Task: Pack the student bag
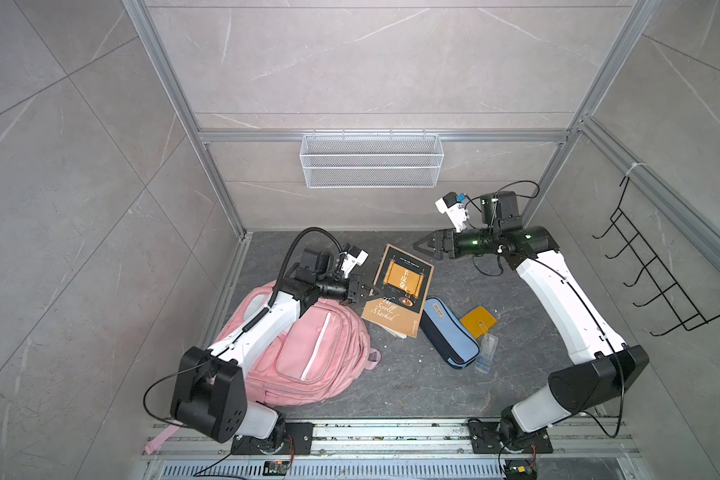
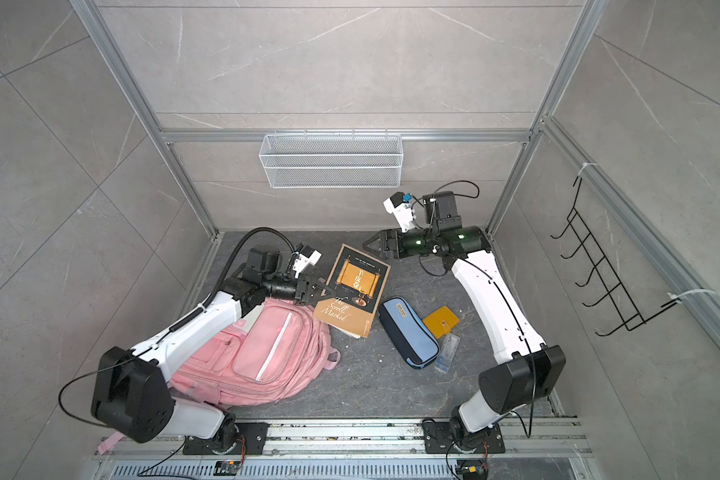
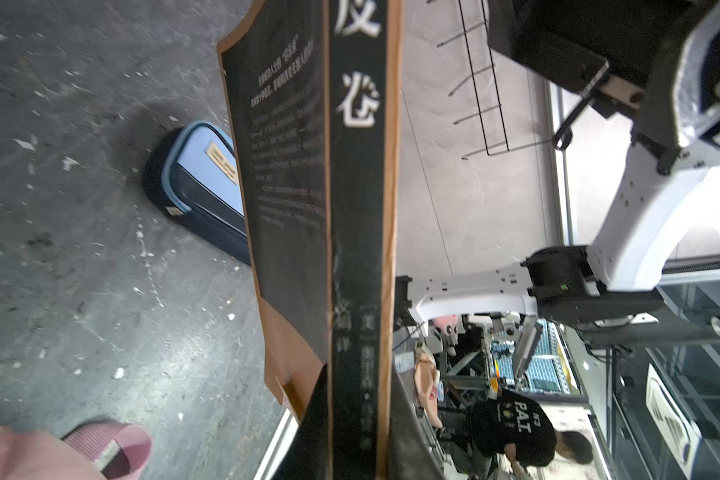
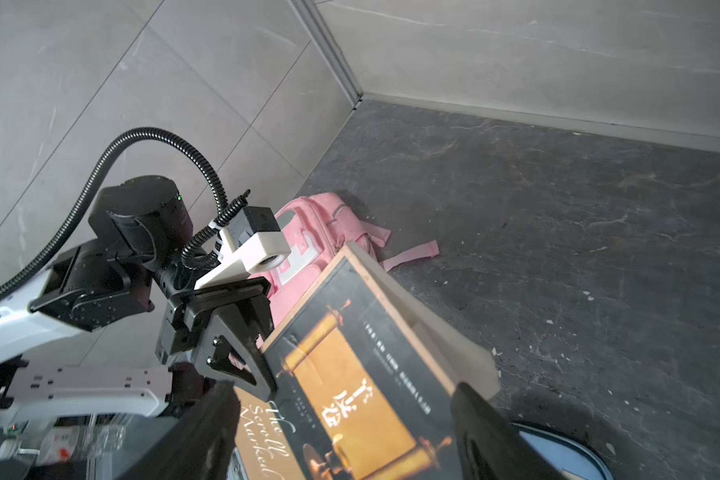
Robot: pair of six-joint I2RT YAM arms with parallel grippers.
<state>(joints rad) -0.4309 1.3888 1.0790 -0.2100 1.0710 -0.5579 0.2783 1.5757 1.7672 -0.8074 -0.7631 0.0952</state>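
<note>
The student bag point(image 1: 308, 357) point(image 2: 258, 353), pink with white strips, lies flat on the dark floor at the left, partly under my left arm; its pink fabric point(image 3: 17, 453) point(image 4: 321, 224) also shows in both wrist views. My left gripper point(image 1: 373, 293) point(image 2: 327, 291) point(image 3: 358, 374) is shut on the spine edge of a dark and orange book point(image 1: 400, 291) point(image 2: 352, 291) point(image 3: 358, 187) point(image 4: 362, 395), holding it tilted just right of the bag. My right gripper point(image 1: 418, 246) point(image 2: 368, 245) point(image 4: 346, 390) stands open over the book's far end, its fingers apart from the cover.
A light-blue and navy pencil case point(image 1: 447, 332) point(image 2: 408, 332) point(image 3: 200, 178) lies right of the book. Beside it are a yellow card holder point(image 1: 477, 320) and a small clear box point(image 1: 486, 351). A white wire basket point(image 1: 371, 160) hangs on the back wall, a black wire rack point(image 1: 657, 274) on the right wall.
</note>
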